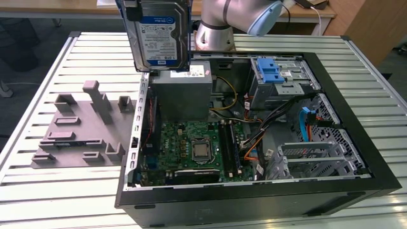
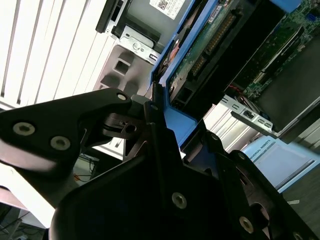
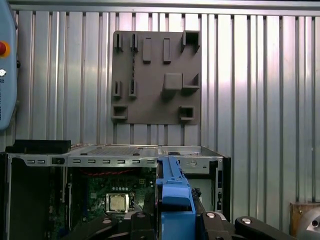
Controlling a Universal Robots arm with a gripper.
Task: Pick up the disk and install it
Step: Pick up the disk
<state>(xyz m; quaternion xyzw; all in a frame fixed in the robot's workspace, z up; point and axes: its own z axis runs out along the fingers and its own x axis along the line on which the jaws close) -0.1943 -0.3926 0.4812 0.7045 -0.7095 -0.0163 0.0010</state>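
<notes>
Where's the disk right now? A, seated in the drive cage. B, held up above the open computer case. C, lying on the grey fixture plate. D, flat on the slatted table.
B: the gripper clamps the disk by its blue frame, upright above the computer case.

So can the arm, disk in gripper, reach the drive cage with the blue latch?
Probably yes: the case lies open side up, nothing covers the drive cage, and the gripper holds the disk above the case's edge. Cables run beside the cage.
</notes>
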